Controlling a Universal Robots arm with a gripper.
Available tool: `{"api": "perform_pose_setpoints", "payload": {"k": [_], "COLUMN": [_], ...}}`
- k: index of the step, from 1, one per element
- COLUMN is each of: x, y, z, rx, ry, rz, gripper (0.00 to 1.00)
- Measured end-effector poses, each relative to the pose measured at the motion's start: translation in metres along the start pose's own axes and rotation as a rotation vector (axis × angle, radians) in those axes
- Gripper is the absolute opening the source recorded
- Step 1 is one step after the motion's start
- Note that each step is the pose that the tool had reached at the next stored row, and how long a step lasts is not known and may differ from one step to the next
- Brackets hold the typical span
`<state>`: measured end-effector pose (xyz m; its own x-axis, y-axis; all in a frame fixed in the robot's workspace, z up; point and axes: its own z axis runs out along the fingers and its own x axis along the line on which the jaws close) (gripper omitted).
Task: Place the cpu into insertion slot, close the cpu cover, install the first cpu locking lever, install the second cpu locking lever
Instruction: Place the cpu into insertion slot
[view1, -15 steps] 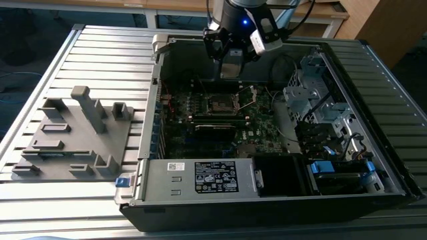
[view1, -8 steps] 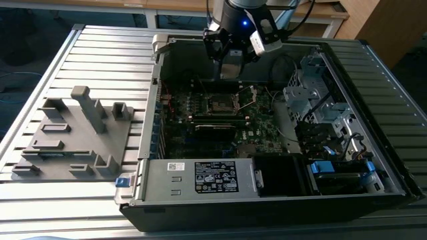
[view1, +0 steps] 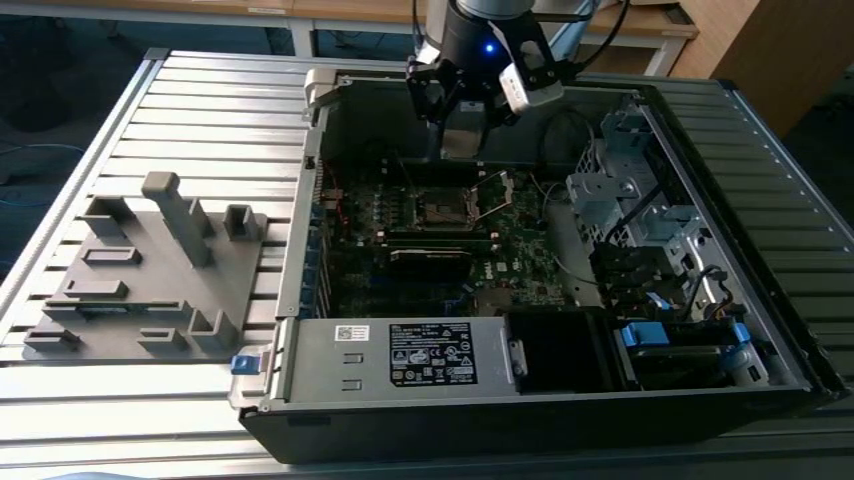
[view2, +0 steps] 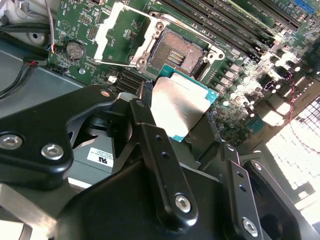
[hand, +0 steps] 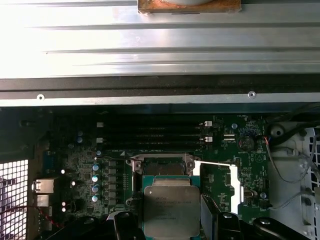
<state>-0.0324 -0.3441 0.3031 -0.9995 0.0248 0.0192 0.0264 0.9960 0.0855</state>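
With your claw (view2: 175, 119) clamped on the cpu (view2: 178, 102), held near the bare insertion slot (view2: 178, 52) with the cpu cover (view2: 104, 27) swung aside, square its edges to the slot and lower it flat.

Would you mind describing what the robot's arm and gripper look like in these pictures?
In the exterior view the arm is a dark round wrist section with a small blue light, black cables and a pale camera block clamped beside it. In the second wrist view the gripper is matte black: flat linkage bars with silver screw heads.
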Motion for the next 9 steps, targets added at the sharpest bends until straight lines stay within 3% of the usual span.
{"api": "perform_pose_setpoints", "payload": {"k": [9], "x": [0.0000], "y": [-0.0001], "z": [0.0013], "rx": [-0.0001], "ry": [-0.0001], "rz": [0.000], "gripper": [0.54]}}
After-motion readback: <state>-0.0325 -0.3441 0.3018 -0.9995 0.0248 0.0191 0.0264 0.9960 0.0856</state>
